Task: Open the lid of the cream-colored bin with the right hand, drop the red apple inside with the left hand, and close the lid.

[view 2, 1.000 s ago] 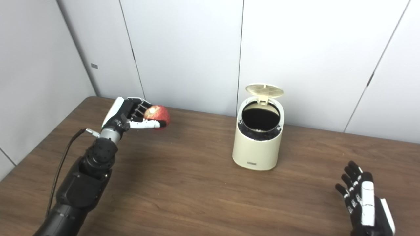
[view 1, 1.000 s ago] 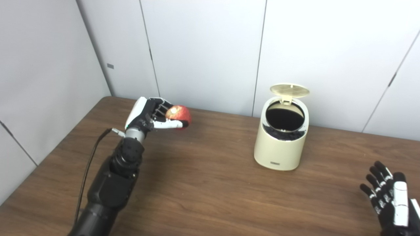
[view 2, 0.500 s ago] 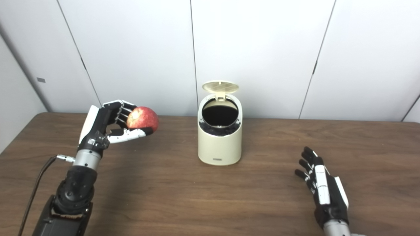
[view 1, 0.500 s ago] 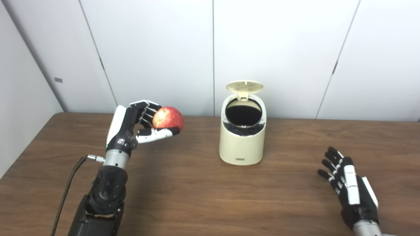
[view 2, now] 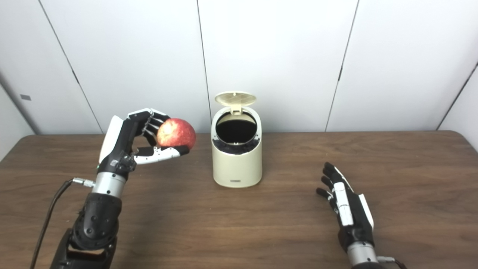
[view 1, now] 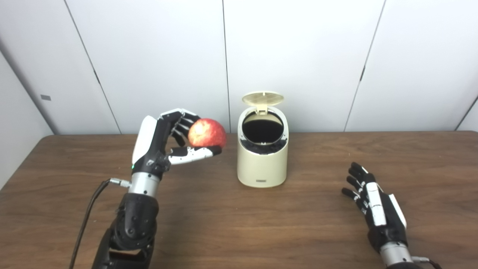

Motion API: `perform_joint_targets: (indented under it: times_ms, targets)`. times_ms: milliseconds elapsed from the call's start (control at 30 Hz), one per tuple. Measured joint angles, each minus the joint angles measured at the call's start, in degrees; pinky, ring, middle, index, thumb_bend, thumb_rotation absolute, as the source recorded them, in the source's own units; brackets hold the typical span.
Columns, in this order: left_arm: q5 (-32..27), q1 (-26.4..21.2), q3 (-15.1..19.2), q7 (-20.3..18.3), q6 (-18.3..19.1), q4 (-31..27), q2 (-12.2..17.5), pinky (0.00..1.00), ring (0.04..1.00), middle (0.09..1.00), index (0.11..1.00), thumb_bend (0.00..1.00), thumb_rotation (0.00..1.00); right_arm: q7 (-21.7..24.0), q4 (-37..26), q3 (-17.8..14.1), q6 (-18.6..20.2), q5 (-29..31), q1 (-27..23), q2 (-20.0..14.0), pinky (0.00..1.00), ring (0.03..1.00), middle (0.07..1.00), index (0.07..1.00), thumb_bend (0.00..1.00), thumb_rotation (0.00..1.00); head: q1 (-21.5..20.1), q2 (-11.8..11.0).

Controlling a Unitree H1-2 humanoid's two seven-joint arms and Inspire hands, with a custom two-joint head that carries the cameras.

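- Right hand (view 1: 377, 209): released, fingers spread, low over the table (view 1: 239, 224), near right.
- Left hand (view 1: 164, 144): grasping red apple (view 1: 206, 133), raised, just left of the bin.
- Cream-colored bin (view 1: 262, 164): centre, lid (view 1: 263, 98) upright, dark interior exposed.

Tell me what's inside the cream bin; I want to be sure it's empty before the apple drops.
Through the cream bin's open mouth only a dark liner and black interior show. The bottom is lost in shadow, so emptiness cannot be confirmed.
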Motion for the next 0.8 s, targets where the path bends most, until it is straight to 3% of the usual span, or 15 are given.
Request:
perform_joint_targets:
  times_ms: [433,800]
  targets:
    - [1.9,-7.7,-3.7,-0.1,-2.8,7.8,-2.6,0.33,0.440,0.497,0.487,0.48,0.00,-0.2,-0.3,1.6,0.0,-0.9,0.0,0.8,0.79,0.893,0.900,0.865,0.54,0.95,-0.6,0.0]
    - [2.2,-11.3,-3.9,1.0,-5.2,14.5,-4.6,0.35,0.441,0.491,0.489,0.48,0.00,-0.5,-0.5,2.1,0.1,-1.6,0.0,1.4,0.80,0.891,0.898,0.864,0.56,0.96,0.1,0.3]
